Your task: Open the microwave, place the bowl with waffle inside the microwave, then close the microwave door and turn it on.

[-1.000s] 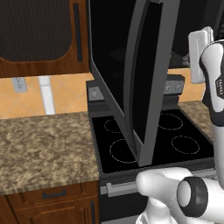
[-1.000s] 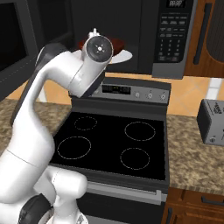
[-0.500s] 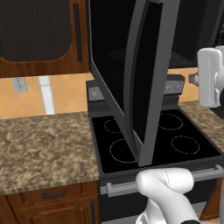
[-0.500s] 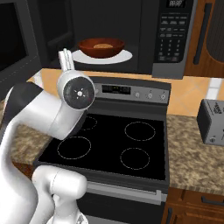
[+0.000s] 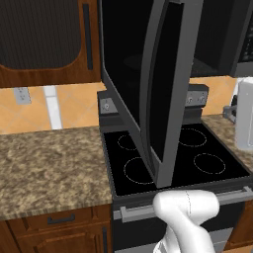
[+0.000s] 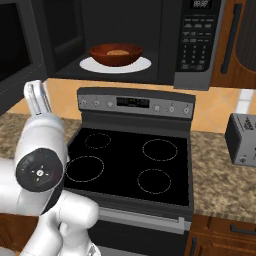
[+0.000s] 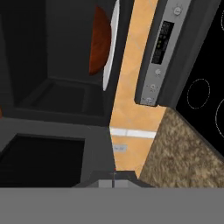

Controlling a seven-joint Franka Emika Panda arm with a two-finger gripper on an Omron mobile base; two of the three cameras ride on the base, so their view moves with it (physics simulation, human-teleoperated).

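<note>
The microwave (image 6: 197, 45) hangs open above the stove. Inside it, the reddish-brown bowl (image 6: 106, 58) rests on a white turntable plate (image 6: 90, 65), with the tan waffle (image 6: 118, 52) lying in it. The microwave door (image 5: 163, 89) stands swung far out, seen nearly edge-on in the left base view and at the left edge (image 6: 15, 50) of the right base view. My gripper (image 7: 113, 183) is shut and holds nothing. It is down and to the left of the cavity, well clear of the bowl (image 7: 98, 39). The door (image 7: 48, 148) lies close to the hand.
A black glass-top stove (image 6: 130, 165) with a grey control panel (image 6: 135, 102) sits below the microwave. Speckled granite counters (image 5: 49, 163) flank it. A grey toaster (image 6: 242, 137) stands on the right counter. Dark wooden cabinets (image 5: 44, 44) hang at the upper left.
The arm has pulled back from the microwave opening and swung down to the left, leaving the bowl inside. The jaws have gone fully shut.
</note>
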